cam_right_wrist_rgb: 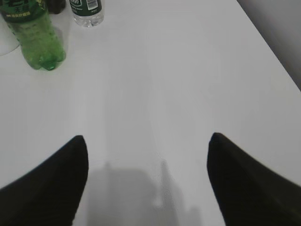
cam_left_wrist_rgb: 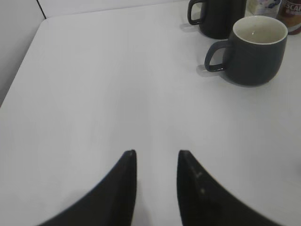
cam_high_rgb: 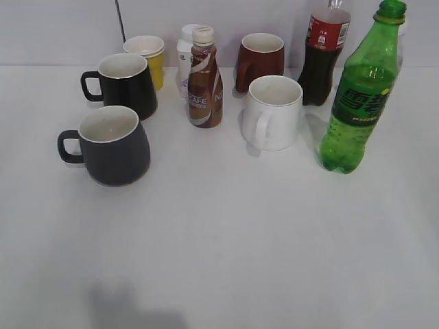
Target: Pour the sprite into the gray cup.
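Note:
The sprite (cam_high_rgb: 360, 96), a tall green bottle with a dark green label, stands upright at the right of the table; its lower part shows in the right wrist view (cam_right_wrist_rgb: 33, 35) at top left. The gray cup (cam_high_rgb: 113, 145), squat with a whitish inside and a handle to the left, stands at front left; it shows in the left wrist view (cam_left_wrist_rgb: 256, 51) at top right. My left gripper (cam_left_wrist_rgb: 156, 153) is open and empty over bare table, well short of the cup. My right gripper (cam_right_wrist_rgb: 146, 137) is wide open and empty, well short of the sprite. Neither gripper shows in the exterior view.
A glossy black mug (cam_high_rgb: 127, 83), a yellow cup (cam_high_rgb: 149, 58), a brown coffee bottle (cam_high_rgb: 204, 79), a white bottle (cam_high_rgb: 185, 55), a brown mug (cam_high_rgb: 260, 60), a white mug (cam_high_rgb: 273, 112) and a cola bottle (cam_high_rgb: 324, 51) stand at the back. A clear water bottle (cam_right_wrist_rgb: 87, 12) stands behind the sprite.

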